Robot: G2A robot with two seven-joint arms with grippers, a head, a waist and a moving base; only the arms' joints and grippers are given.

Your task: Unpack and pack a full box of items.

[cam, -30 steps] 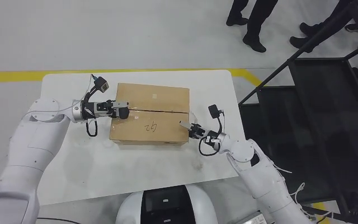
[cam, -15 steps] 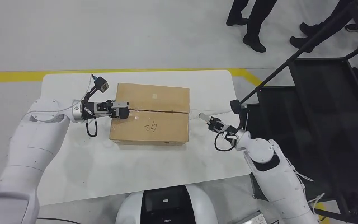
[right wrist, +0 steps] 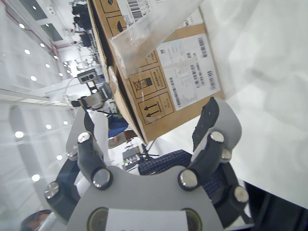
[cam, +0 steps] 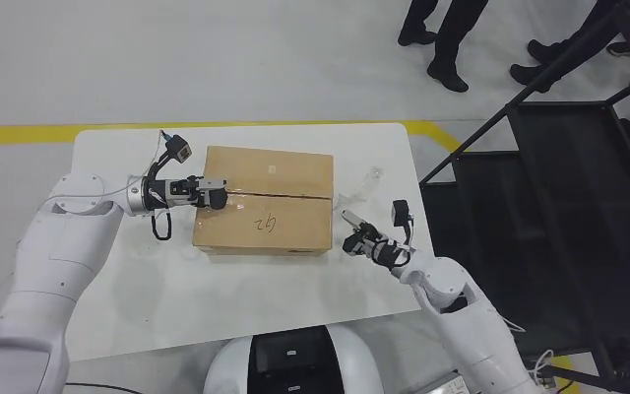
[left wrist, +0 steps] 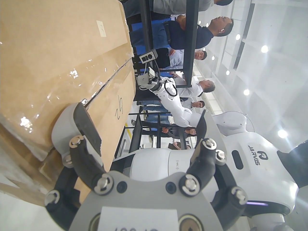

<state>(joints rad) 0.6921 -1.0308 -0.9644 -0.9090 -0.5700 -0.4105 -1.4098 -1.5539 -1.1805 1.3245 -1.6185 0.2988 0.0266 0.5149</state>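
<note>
The closed box (cam: pixel 266 197) sits mid-desk (cam: pixel 148 295), its taped seam running left to right, with the left end effector (cam: pixel 217 190), fingers apart, at the seam's left end and the right end effector (cam: pixel 348 232), also spread, just off the box's right face.

Box (cam: pixel 266 182) with handwritten number (cam: pixel 263 225), barcode labels (right wrist: pixel 190 73)

I see the cardboard box (cam: pixel 266 200) mid-worktop (cam: pixel 118 295), left hand (cam: pixel 219 193) at its left edge, right hand (cam: pixel 349 238) beside its right end.
</note>
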